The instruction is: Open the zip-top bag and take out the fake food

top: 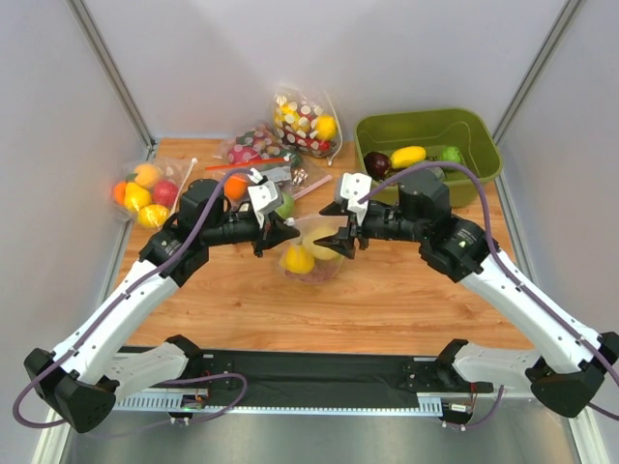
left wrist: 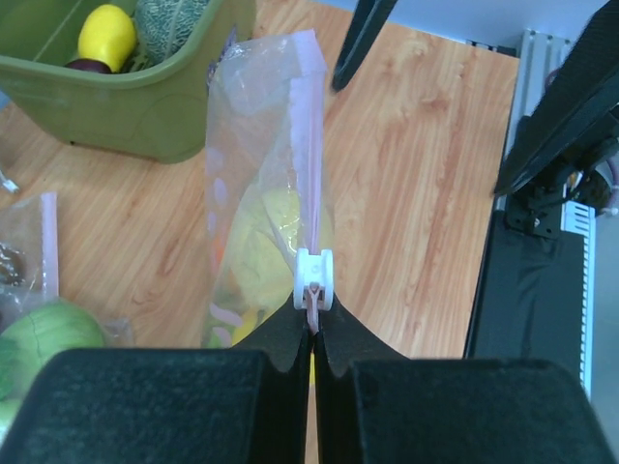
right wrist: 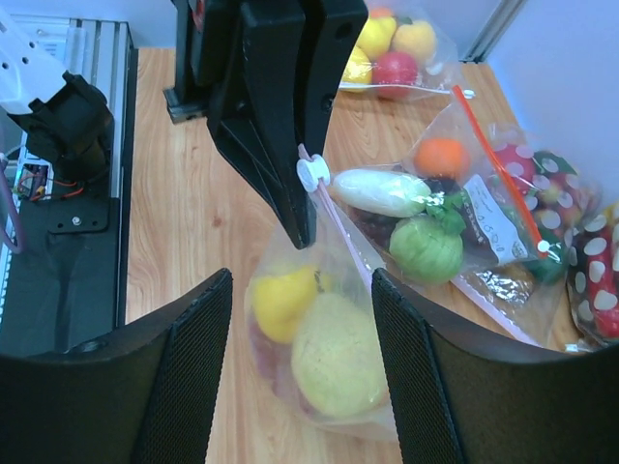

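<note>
The clear zip-top bag (top: 314, 253) stands mid-table, its pale pink zip strip (left wrist: 314, 164) pulled up. Inside is fake food: a yellow lemon-like fruit (right wrist: 282, 300), a pale yellow-green round fruit (right wrist: 340, 356), and something darker beneath. My left gripper (left wrist: 312, 333) is shut on the zip strip just below the white slider (left wrist: 315, 278). It also shows in the right wrist view (right wrist: 290, 145). My right gripper (right wrist: 302, 280) is open, its fingers on either side of the bag's body without touching it.
A green bin (top: 484, 164) with fruits sits back right. A polka-dotted bag (top: 305, 121) lies at the back. A bag with a red zip strip (right wrist: 464, 208) holds a white radish, an orange and a green fruit. Another fruit bag (top: 143, 191) lies left.
</note>
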Robot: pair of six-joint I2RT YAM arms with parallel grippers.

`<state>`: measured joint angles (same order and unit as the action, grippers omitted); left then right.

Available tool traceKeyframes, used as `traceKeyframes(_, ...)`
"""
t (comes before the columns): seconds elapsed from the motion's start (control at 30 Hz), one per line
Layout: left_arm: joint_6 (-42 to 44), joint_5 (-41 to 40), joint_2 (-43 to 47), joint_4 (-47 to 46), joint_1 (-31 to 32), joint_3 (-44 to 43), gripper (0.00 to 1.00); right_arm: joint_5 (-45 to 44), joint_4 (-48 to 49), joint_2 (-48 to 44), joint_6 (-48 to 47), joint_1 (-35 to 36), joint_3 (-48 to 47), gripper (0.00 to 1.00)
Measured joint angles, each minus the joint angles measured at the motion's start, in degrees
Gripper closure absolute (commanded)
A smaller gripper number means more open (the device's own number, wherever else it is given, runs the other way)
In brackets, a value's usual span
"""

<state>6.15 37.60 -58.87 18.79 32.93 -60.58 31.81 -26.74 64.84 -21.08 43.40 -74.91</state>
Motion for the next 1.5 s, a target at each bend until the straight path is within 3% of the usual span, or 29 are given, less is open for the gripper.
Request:
traceKeyframes(0.07,1.4,1.1,-0.4,3.5,0.0,-2.4,1.00,0.0,0.5,1.5,-1.1,1.3,0.0,0.40)
traceKeyframes(0.2,4.7,3.5,-1.3,9.8,0.0,-6.6,1.00,-0.6,1.6,4.3,-3.7,3.3,0.0,0.53)
traceKeyframes(0.43,8.3,5.9,-1.8,14.9,0.0,-7.5,1.00,-1.0,3.5,6.9,-6.5,4.8,-1.7,0.56)
traceKeyframes(0.77,9.6,5.9,-1.8,15.4,0.0,-6.1,1.00,1.2,3.4,9.6,-8.3,5.6,-7.5,0.62)
traceKeyframes(1.5,10.1,2.8,-0.8,15.2,0.0,-4.2,1.00,3.9,-3.1,12.8,-7.8,6.8,-8.4,0.67)
